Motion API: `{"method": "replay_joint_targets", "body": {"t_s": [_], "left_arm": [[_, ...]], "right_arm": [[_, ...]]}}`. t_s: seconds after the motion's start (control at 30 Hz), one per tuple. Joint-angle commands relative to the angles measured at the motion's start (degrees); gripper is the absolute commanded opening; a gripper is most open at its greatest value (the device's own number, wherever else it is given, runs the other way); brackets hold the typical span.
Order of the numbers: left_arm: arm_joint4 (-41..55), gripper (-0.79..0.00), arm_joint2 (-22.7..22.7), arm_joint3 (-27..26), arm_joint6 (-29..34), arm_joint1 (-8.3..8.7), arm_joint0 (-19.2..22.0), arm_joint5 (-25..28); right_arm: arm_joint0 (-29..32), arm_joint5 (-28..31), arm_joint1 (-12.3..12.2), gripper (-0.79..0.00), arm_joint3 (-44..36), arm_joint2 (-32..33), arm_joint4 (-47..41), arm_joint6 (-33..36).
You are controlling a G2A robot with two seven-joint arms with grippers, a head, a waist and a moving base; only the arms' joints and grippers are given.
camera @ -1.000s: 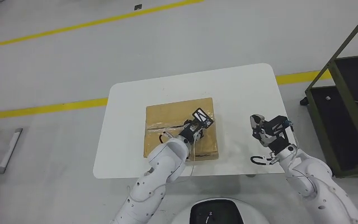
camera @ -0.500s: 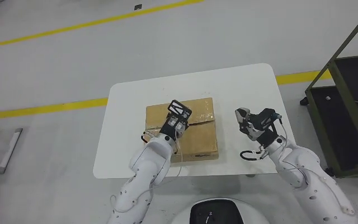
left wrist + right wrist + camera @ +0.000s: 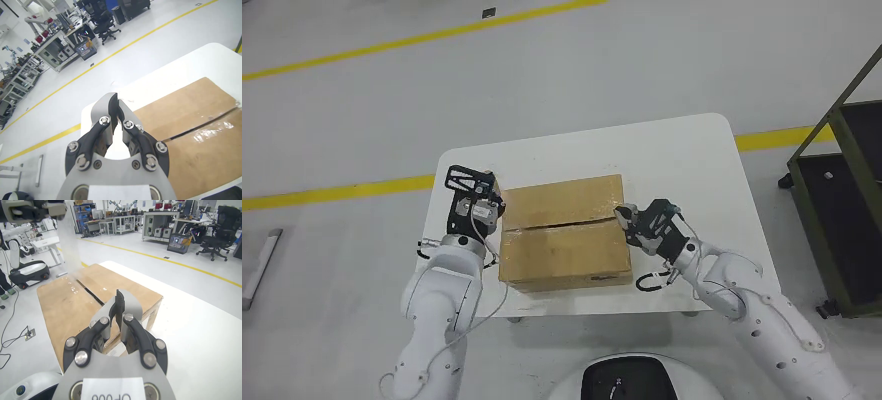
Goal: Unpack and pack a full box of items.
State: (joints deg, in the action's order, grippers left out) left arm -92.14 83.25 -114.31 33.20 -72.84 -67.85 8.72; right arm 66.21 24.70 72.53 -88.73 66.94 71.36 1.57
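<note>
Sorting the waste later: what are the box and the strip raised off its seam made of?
Cardboard box: matte brown cardboard, seemingly, with folded flaps. Strip: probably thin clear plastic tape; the room shows hazily through it.

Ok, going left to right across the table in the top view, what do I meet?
First the left end effector, pinching tape → box → right end effector.

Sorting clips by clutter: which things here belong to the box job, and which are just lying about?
Job: cardboard box; clear tape strip rising from its seam; left gripper shut on it; right gripper, shut, at the box's edge; table.
Lying about: dark rack; office chair; another robot.
</note>
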Motion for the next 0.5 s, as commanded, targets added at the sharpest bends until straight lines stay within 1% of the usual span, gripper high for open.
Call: {"method": "replay_joint_targets", "body": {"t_s": [0.0, 0.07, 0.2, 0.4, 0.47], "left_arm": [[-1.8, -0.785, 2.2, 0.1, -0.2, 0.28, -0.6, 0.3], [-0.6, -0.785, 4.4, 0.2, -0.4, 0.35, -1.3, -1.1], [-1.8, -0.785, 8.1, 0.2, -0.7, 0.69, -2.2, -1.9], [-1.5, -0.785, 12.2, 1.6, -1.3, 0.96, -2.3, -3.3], [-3.1, -0.785, 13.2, 2.2, -1.6, 1.12, -2.2, -3.7]], "right_arm": [[-0.7, -0.2, 0.1, -0.785, 1.2, -0.6, 0.2, 0.1], [-1.4, -0.4, 0.3, -0.785, 2.4, -1.2, 0.4, 0.0], [-2.3, -0.5, 0.4, -0.785, 3.6, -1.8, 0.5, -0.3], [-3.1, -0.4, 0.6, -0.785, 4.8, -2.4, 0.5, -0.2], [-3.2, -0.4, 0.6, -0.785, 5.2, -2.4, 0.5, -0.3]]}}
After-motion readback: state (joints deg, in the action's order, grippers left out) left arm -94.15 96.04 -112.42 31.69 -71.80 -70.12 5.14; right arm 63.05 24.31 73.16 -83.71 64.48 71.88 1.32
